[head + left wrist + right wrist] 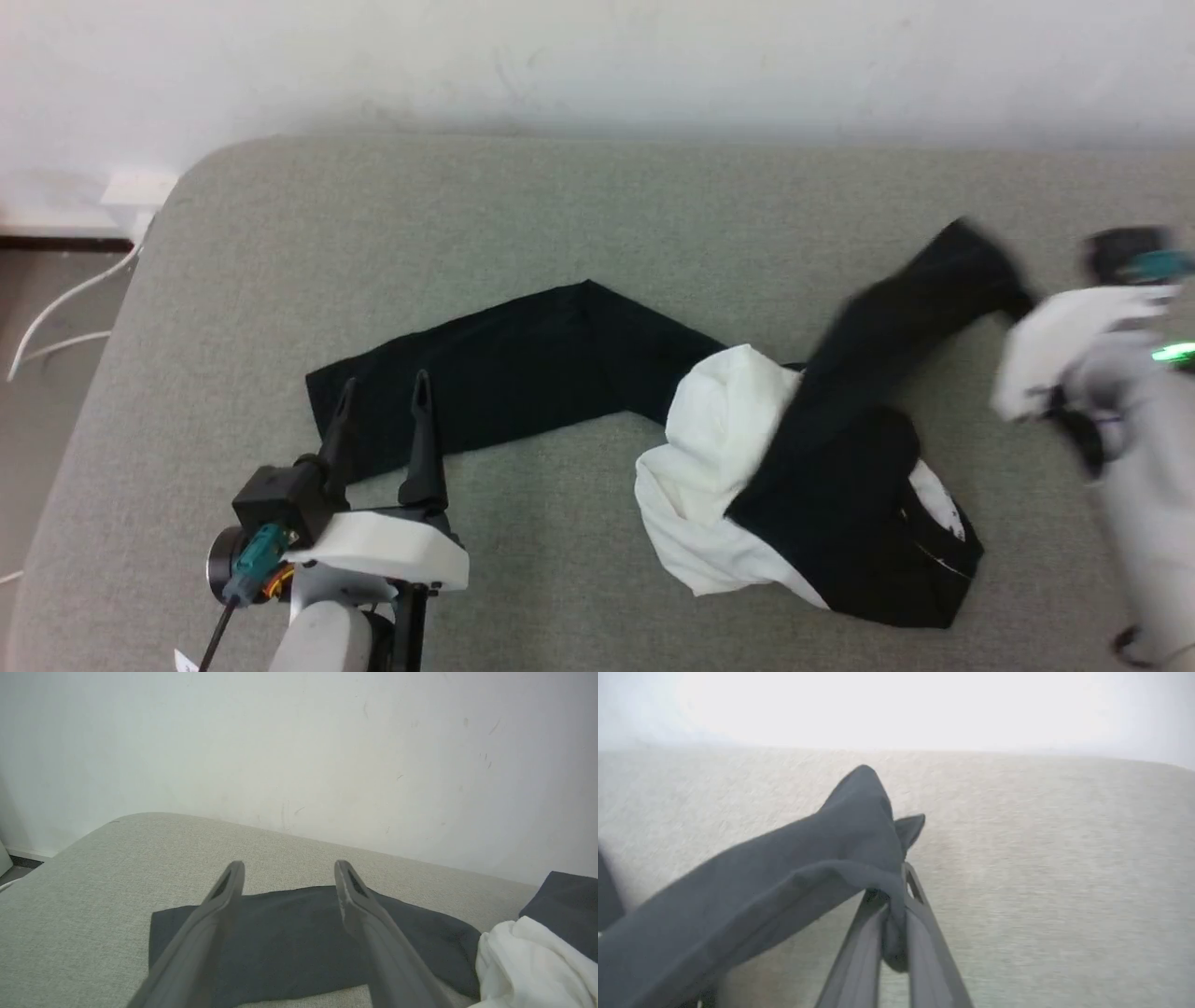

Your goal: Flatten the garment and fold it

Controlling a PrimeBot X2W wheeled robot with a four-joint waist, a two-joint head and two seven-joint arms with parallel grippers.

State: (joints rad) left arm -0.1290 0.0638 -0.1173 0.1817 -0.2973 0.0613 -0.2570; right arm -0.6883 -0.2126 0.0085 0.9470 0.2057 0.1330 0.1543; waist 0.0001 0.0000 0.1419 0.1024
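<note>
Garment (719,439) lies crumpled on grey cushion (467,205) (white wall (597,56) behind).

Left gripper (385,380): two long dark fingers (425,439), broad at the root and tapering to pointed tips, with a narrow slot near each tip. One finger carries a pale scuff line (344,893) along its inner edge. The roots are set in a white moulded housing (387,553). A black box-shaped block (275,495) sits beside it, with a round black collar, a teal connector (259,553) and an orange ring. A thin black cable (217,637) runs from the connector. Left forearm (322,642): pale grey, rounded.

Right gripper (896,882): the same dark slotted fingers. The right arm is blurred: white cover (1064,350), black and teal fitting (1134,257), lit green lamp (1176,353), pale grey right forearm (1153,532).
</note>
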